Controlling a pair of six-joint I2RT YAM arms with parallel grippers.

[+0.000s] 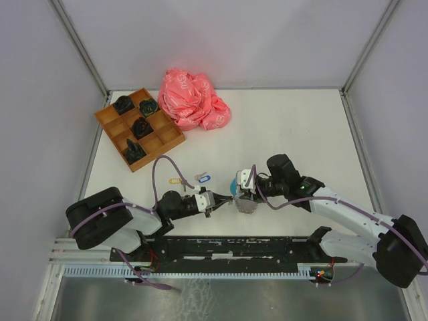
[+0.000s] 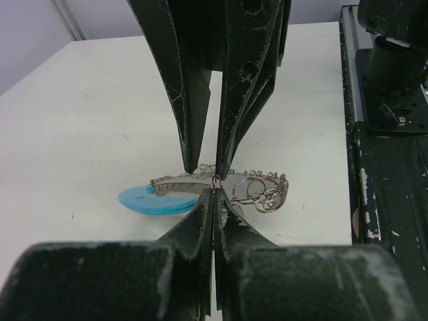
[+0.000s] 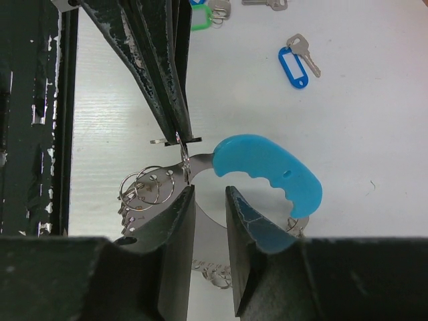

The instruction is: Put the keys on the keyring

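A flat silvery metal plate with small rings along its edge and a light blue curved grip make up the keyring (image 3: pixel 267 167), which sits close to the near edge of the worktop, about midway along it. The left claw (image 2: pixel 212 192) is pressed together, pinching the thin metal end of the loop beside a cluster of small split rings (image 2: pixel 261 190). The right claw (image 3: pixel 210 192) stands a little spread with the loop passing between its fingers; whether they bear on it I cannot tell. The keys (image 3: pixel 294 63) in view lie loose just beyond, toward the far edge.

I judge the metal plate flat, stiff and slippery, so the blue part is the surest hold. The keys look light and flat, best taken by their plastic tags.

No writing can be read. The pink bag (image 1: pixel 192 100) near the far edge carries pale print, too small to make out.
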